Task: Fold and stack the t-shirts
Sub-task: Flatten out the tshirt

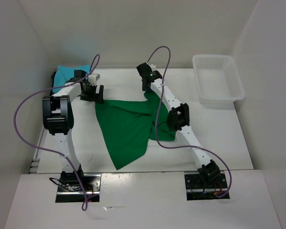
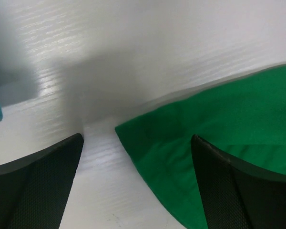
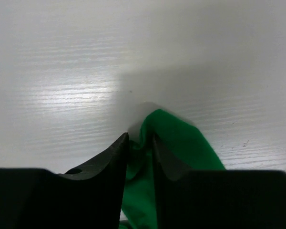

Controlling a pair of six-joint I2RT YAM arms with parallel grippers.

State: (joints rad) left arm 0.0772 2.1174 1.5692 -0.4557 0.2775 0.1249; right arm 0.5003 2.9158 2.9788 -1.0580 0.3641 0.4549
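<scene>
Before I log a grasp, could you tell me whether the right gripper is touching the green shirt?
Touching. The right wrist view shows the right gripper closed on a fold of the green shirt.

White-linked arms (image 1: 193,139), black joints (image 1: 57,114), looping purple cables (image 1: 19,114), black textured end effector fingers (image 2: 33,191)

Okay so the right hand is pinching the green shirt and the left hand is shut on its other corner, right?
Not quite: the left hand is open, straddling a corner of the green shirt, as the left wrist view shows. The right hand is pinching the green shirt.
</scene>
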